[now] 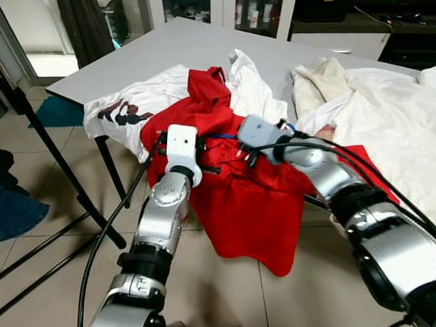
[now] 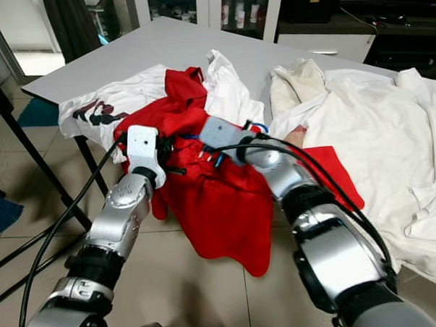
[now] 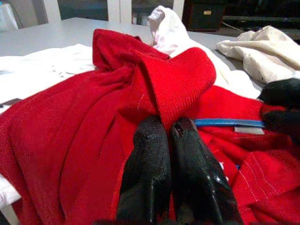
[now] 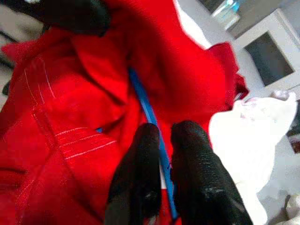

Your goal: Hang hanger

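Note:
A red garment (image 1: 249, 205) lies over the near edge of the grey table (image 1: 184, 49) and hangs down toward the floor. A blue hanger (image 4: 140, 93) runs through its folds, and a short stretch of it shows near the collar (image 1: 222, 136). My left gripper (image 3: 169, 126) is shut on a raised fold of the red fabric at the garment's left side (image 1: 207, 155). My right gripper (image 4: 161, 133) is shut on the blue hanger bar, just right of the left one (image 1: 243, 151). Most of the hanger is hidden under the cloth.
White clothes (image 1: 390, 120) and a cream garment (image 1: 319, 76) are piled on the right of the table. A printed white shirt (image 1: 129, 109) drapes over its left corner. Black stand legs (image 1: 51, 149) cross the tiled floor at left. A cabinet with bottles (image 1: 255, 10) stands behind.

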Motion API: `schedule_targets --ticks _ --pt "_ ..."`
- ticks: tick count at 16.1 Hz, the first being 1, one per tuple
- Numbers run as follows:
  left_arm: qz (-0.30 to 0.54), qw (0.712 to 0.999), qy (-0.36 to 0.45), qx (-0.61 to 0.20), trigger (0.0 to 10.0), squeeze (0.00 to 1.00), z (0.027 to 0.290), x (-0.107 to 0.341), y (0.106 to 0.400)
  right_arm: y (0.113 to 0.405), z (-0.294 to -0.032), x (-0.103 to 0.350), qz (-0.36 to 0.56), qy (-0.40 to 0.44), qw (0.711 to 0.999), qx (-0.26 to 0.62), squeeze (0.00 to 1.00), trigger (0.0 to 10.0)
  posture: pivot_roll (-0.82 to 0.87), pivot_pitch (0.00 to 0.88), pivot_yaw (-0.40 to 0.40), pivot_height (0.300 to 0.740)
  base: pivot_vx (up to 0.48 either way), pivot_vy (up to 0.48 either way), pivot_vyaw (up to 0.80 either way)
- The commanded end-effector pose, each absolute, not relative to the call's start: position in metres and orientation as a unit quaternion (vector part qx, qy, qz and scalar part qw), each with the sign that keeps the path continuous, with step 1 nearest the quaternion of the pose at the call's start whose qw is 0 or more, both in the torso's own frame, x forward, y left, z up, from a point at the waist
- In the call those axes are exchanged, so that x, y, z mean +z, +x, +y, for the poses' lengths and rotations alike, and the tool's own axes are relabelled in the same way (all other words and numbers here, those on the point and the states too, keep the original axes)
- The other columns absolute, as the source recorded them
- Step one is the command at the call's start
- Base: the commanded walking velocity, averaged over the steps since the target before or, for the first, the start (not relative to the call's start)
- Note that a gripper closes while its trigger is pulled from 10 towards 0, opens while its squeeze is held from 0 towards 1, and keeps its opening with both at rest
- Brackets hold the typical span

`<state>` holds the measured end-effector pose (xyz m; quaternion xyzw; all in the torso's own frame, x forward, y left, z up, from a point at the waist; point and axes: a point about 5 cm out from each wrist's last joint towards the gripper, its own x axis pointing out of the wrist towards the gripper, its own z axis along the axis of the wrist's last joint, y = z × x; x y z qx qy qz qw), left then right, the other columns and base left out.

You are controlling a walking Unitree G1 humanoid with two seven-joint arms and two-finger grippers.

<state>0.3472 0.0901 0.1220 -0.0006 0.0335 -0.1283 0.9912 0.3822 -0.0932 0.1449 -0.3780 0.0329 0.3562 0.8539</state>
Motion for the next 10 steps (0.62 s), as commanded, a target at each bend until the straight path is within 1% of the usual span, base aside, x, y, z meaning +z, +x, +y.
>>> schedule_targets --ticks 1,2,3,4,5,6,8,10 --pt "0.029 0.992 0.002 -0.125 10.0 0.0 0.091 0.126 0.347 0.385 -0.092 0.145 0.047 -0.401 0.845 0.35 1.0 10.0 0.13 0.016 -0.009 0.74 0.0 0.0 0.0" --pt "0.026 0.992 0.001 -0.121 10.0 0.0 0.093 0.127 0.347 0.385 -0.091 0.143 0.054 -0.403 0.843 0.351 1.0 10.0 0.13 0.016 -0.009 0.74 0.0 0.0 0.0" --pt "0.023 0.993 0.0 -0.116 10.0 0.0 0.096 0.13 0.347 0.385 -0.09 0.14 0.065 -0.412 0.84 0.348 0.96 10.0 0.14 0.016 -0.013 0.74 0.0 0.0 0.0" --pt "0.022 0.993 -0.001 -0.113 10.0 0.0 0.097 0.131 0.347 0.385 -0.09 0.138 0.072 -0.415 0.839 0.344 0.41 10.0 0.14 0.015 -0.014 0.74 0.0 0.0 0.0" --pt "0.021 0.994 -0.001 -0.111 10.0 0.0 0.098 0.131 0.347 0.386 -0.09 0.136 0.08 -0.422 0.838 0.337 0.07 10.0 0.14 0.014 -0.016 0.74 0.0 0.0 0.0" --pt "0.021 0.994 -0.001 -0.11 10.0 0.0 0.099 0.131 0.346 0.386 -0.091 0.132 0.095 -0.428 0.838 0.324 0.0 10.0 0.14 0.014 -0.016 0.74 0.0 0.0 0.0" --pt "0.021 0.994 -0.001 -0.112 10.0 0.0 0.098 0.132 0.345 0.388 -0.097 0.127 0.129 -0.412 0.857 0.282 0.0 10.0 0.13 0.014 -0.016 0.74 0.0 0.0 0.0" --pt "0.021 0.993 -0.001 -0.113 10.0 0.0 0.097 0.132 0.345 0.389 -0.1 0.125 0.145 -0.389 0.871 0.261 0.0 10.0 0.14 0.02 -0.015 0.74 0.0 0.0 0.0"
